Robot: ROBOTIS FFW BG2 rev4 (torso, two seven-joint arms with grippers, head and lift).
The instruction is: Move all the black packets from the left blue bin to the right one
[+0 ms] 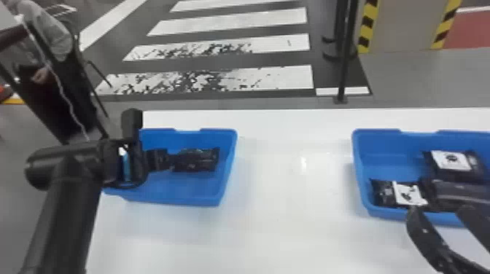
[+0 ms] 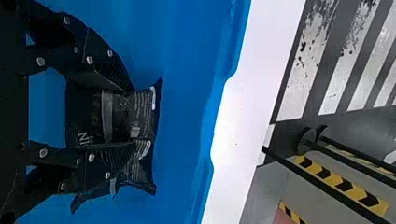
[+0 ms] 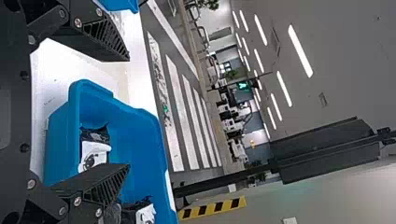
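In the head view my left gripper [image 1: 157, 159] reaches down into the left blue bin [image 1: 228, 165], right at a black packet [image 1: 197, 160] on its floor. The left wrist view has the same packet [image 2: 119, 116] under and between the part-spread fingers of my left gripper [image 2: 131, 116], the packet extending past one of them. My right gripper [image 1: 439, 215] is over the near wall of the right blue bin [image 1: 359, 164], which holds several black packets, two with white labels [image 1: 410, 193]. In the right wrist view my right gripper [image 3: 129, 112] has its fingers wide apart, with nothing between them.
Both bins stand on a white table [image 1: 288, 182], with bare tabletop between them. Beyond the table's far edge are a black post [image 1: 344, 73] and a floor with white stripes. A person sits at the far left behind the table.
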